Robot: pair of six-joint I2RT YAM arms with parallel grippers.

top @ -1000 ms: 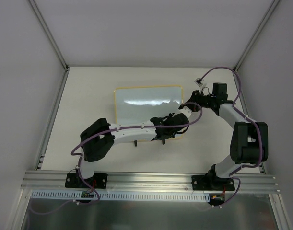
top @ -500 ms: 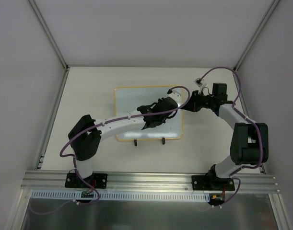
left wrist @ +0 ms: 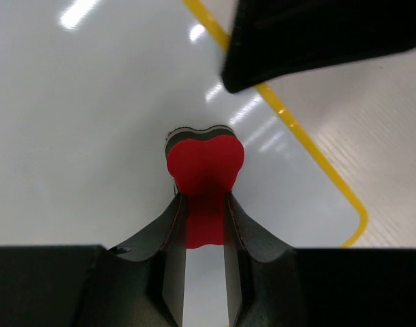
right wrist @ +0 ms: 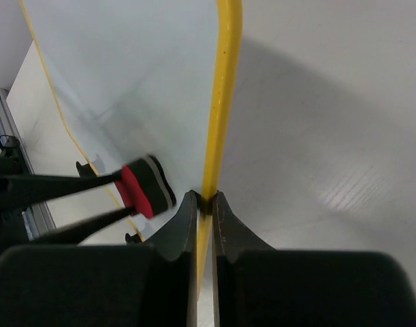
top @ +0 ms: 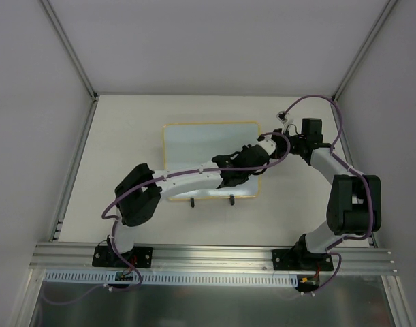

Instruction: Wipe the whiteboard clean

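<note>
The whiteboard (top: 194,146) stands tilted on the table, plain white with a pale-yellow frame and two black feet at its near edge. No writing shows on it. My left gripper (top: 243,170) is over the board's right part, shut on a small red eraser. In the left wrist view the left gripper (left wrist: 202,197) holds the eraser (left wrist: 205,160) down on the board (left wrist: 92,102). My right gripper (top: 270,147) is at the board's right edge. In the right wrist view the right gripper (right wrist: 206,197) is shut on the yellow frame (right wrist: 225,82), with the eraser (right wrist: 143,187) just left of it.
The beige table (top: 126,136) is boxed in by pale walls at the left, back and right. An aluminium rail (top: 214,252) carrying both arm bases runs along the near edge. The left arm's purple cable (top: 282,146) loops close to the right gripper.
My left gripper swept the eraser from the board's lower right to the left and up, then back right toward the right edge. The right gripper kept its hold on the frame.
</note>
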